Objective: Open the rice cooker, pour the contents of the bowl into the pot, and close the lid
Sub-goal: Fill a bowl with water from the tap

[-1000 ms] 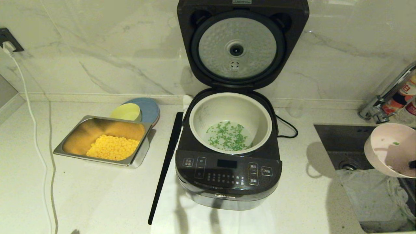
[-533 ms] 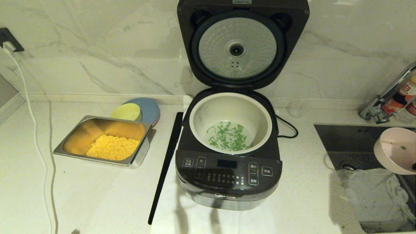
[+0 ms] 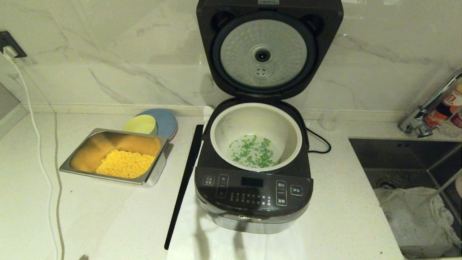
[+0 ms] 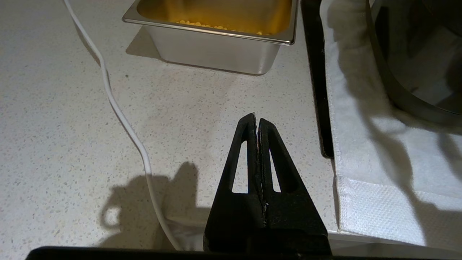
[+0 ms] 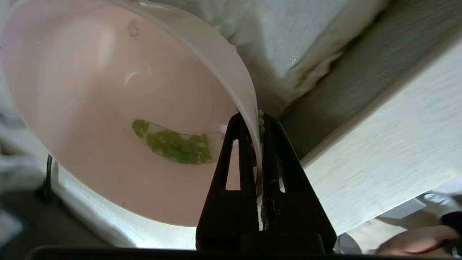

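Observation:
The rice cooker (image 3: 252, 195) stands mid-counter with its lid (image 3: 263, 54) swung upright, dimpled silver underside facing me. Green bits (image 3: 252, 150) lie scattered on the bottom of the cream pot (image 3: 252, 108). In the right wrist view the pink bowl (image 5: 108, 90) hangs tilted over the sink, and a small clump of green bits (image 5: 173, 144) still clings inside it. My right gripper (image 5: 254, 119) is shut on the bowl's rim; it is off the head view's right edge. The left gripper (image 4: 256, 119) is shut and empty, low over the counter near the steel tray.
A steel tray (image 3: 151, 175) with yellow corn sits left of the cooker, behind it a yellow-green bowl (image 3: 140, 124) on a blue plate (image 3: 168, 121). A black strip (image 3: 184, 180) and a white cable (image 3: 36, 144) lie on the counter. On the right are the sink (image 3: 408, 159), holding a white cloth (image 3: 415, 216), and the faucet (image 3: 426, 115).
My right gripper has carried the pink bowl rightward over the sink and out of the head view. The cooker, the pot and the left arm have stayed put.

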Robot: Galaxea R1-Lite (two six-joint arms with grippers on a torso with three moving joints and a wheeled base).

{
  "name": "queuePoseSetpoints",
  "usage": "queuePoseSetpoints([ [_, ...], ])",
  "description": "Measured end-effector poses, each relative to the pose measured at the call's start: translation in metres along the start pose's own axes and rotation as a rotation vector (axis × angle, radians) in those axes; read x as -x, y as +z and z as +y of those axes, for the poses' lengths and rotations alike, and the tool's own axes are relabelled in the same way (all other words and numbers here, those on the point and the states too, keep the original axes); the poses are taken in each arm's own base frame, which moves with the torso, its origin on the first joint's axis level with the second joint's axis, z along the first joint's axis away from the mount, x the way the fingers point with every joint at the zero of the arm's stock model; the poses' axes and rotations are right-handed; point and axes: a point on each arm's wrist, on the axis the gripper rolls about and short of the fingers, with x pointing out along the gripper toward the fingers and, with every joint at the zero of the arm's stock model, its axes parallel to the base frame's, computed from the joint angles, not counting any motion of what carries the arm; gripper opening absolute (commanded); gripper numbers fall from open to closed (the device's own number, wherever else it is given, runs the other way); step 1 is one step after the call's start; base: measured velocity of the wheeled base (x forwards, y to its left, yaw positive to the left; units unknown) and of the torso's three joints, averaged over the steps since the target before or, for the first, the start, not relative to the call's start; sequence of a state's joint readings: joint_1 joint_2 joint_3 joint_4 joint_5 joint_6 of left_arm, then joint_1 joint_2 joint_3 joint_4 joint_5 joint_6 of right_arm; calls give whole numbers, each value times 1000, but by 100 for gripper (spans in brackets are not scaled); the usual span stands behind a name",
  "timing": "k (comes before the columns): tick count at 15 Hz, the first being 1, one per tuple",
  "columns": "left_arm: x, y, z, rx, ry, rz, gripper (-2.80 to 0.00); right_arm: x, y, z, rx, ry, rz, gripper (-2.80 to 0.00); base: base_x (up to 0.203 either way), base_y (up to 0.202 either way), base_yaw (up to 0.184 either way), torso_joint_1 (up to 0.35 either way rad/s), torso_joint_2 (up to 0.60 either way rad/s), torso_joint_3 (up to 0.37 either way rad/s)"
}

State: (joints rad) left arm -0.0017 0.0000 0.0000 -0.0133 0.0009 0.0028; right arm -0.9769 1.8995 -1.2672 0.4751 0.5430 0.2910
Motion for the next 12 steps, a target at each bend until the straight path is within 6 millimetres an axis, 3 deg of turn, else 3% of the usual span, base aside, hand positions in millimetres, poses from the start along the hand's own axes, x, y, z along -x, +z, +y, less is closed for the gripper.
queuePoseSetpoints([
  [4,0,0,0,0,0,0,-280,-15,24,-33,-68,-21,-2,-280,0,0,0,0,0,0],
  [12,0,0,0,-1,0,0,-280,-39,47,-44,-94,-17,5,-280,0,0,0,0,0,0],
])
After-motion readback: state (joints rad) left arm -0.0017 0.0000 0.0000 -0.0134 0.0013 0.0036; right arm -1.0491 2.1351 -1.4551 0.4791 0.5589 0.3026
